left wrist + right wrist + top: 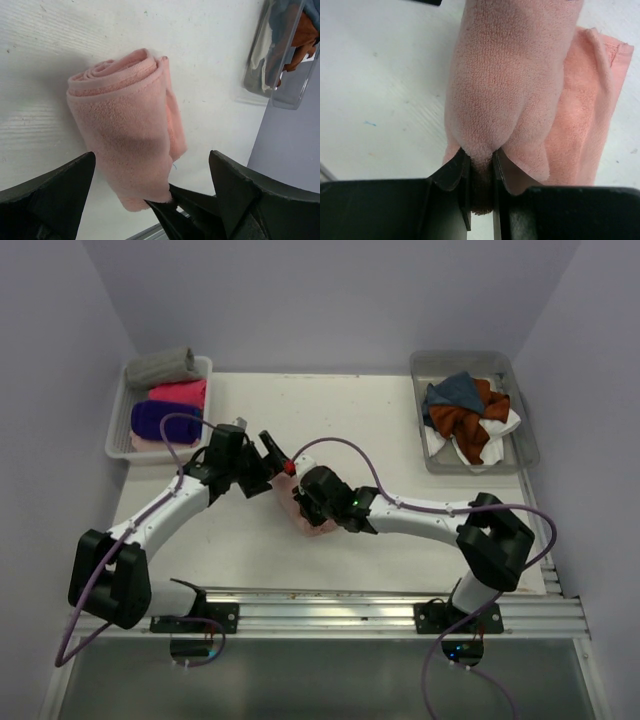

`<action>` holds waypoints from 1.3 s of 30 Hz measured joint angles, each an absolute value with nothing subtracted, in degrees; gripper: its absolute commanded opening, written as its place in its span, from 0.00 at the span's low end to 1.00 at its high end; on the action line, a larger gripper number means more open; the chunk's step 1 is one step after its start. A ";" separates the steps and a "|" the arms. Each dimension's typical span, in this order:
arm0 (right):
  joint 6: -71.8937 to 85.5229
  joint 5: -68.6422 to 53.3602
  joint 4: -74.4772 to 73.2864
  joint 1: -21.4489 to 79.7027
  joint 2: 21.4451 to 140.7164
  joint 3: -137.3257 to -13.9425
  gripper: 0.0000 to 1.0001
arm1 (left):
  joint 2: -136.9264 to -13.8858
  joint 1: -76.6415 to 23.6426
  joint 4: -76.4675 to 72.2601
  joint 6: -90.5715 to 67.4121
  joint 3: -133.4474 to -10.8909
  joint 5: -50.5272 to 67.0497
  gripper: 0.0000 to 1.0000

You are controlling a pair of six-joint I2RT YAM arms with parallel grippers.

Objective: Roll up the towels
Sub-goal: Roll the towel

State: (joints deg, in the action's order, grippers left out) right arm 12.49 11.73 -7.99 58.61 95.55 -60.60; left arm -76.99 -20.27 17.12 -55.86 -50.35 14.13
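Observation:
A salmon pink towel [312, 524], rolled into a stubby cylinder, lies on the table's middle. My right gripper [305, 502] is shut on a fold at one end of this roll [510, 75], the terry pinched between its jaws [481, 160]. My left gripper [272, 462] hovers just left of the roll, open, its wide-spread fingers either side of the roll's end [125, 130] without touching. In the left tray sit rolled towels: grey [160, 367], hot pink [180, 392], purple [158, 420]. Loose teal [455, 390], rust orange [470, 425] and white [505, 425] towels lie heaped in the right tray.
The white left tray [118, 440] stands at the back left corner, the clear right tray [530, 452] at the back right. An aluminium rail [330, 612] runs along the near edge by the arm bases. Purple walls close in on three sides.

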 measured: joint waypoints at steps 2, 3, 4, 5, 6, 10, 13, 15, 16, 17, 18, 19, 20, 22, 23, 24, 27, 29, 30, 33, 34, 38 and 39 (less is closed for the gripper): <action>15.22 7.49 -7.35 56.64 94.85 -60.49 0.03 | -76.20 -20.27 17.82 -55.37 -50.35 14.11 1.00; 16.69 5.13 -6.92 55.53 94.67 -60.40 0.03 | -76.14 -20.27 18.11 -55.05 -50.35 14.11 1.00; 18.06 2.94 -6.20 54.35 94.56 -60.25 0.03 | -76.14 -20.27 18.46 -54.81 -50.35 14.13 1.00; 19.51 0.73 -5.37 53.25 94.52 -59.90 0.03 | -76.14 -20.27 18.83 -54.52 -50.35 14.22 0.99; 20.75 -1.28 -4.60 52.14 94.50 -59.46 0.03 | -76.14 -20.27 19.00 -54.35 -50.28 14.31 1.00; 26.20 -10.13 -1.19 47.42 94.50 -57.04 0.03 | -76.14 -20.27 18.90 -53.82 -49.12 14.66 1.00; 30.06 -16.47 1.96 43.94 94.50 -55.22 0.03 | -76.31 -20.27 18.68 -53.10 -47.62 15.22 1.00; 32.62 -21.02 4.43 41.65 94.91 -54.11 0.03 | -77.03 -20.27 18.13 -52.73 -46.96 15.79 1.00; 33.91 -23.24 5.74 40.49 95.39 -53.63 0.04 | -77.67 -20.27 17.74 -52.66 -46.72 16.12 1.00; 35.07 -25.34 7.05 39.55 96.16 -53.23 0.04 | -78.32 -20.27 17.02 -52.56 -46.37 16.45 1.00; 35.90 -26.85 7.99 38.76 96.88 -52.97 0.04 | -78.94 -20.27 16.34 -52.40 -46.02 16.75 0.99; 36.82 -28.67 9.08 37.93 97.84 -52.69 0.04 | -79.53 -20.27 15.57 -52.29 -45.65 17.10 1.00; 37.74 -30.44 10.22 37.19 98.74 -52.31 0.04 | -80.12 -20.27 14.55 -52.27 -45.25 17.50 1.00; 39.31 -33.50 12.16 36.10 100.12 -51.59 0.04 | -81.58 -20.27 12.78 -52.10 -45.08 18.15 1.00; 39.83 -34.48 12.91 35.73 100.57 -51.40 0.04 | -82.21 -20.27 11.84 -51.90 -45.08 18.39 1.00; 40.36 -35.66 13.67 35.31 101.03 -51.27 0.04 | -83.15 -20.27 10.55 -51.83 -45.08 18.81 1.00; 41.82 -38.00 15.51 34.35 102.04 -51.05 0.04 | -86.63 -20.34 7.46 -51.62 -45.12 20.01 1.00; 42.50 -38.79 15.90 33.85 102.39 -50.94 0.05 | -88.86 -20.47 6.15 -51.64 -45.17 20.67 0.98; 42.68 -39.03 15.86 33.65 102.59 -50.92 0.06 | -90.06 -20.64 5.50 -51.66 -45.36 20.97 0.94; 42.39 -38.89 14.59 33.30 102.78 -50.96 0.30 | -92.01 -21.41 4.34 -52.14 -46.19 21.47 0.70; 41.91 -38.37 13.43 33.30 102.69 -51.20 0.50 | -92.16 -21.76 3.92 -52.16 -46.44 21.58 0.65; 37.19 -32.62 4.19 33.95 99.44 -52.80 0.78 | -92.18 -22.55 4.01 -52.38 -47.03 21.21 0.53; 35.75 -29.65 1.19 34.48 97.73 -53.28 0.80 | -92.18 -22.59 4.12 -52.42 -47.16 21.15 0.53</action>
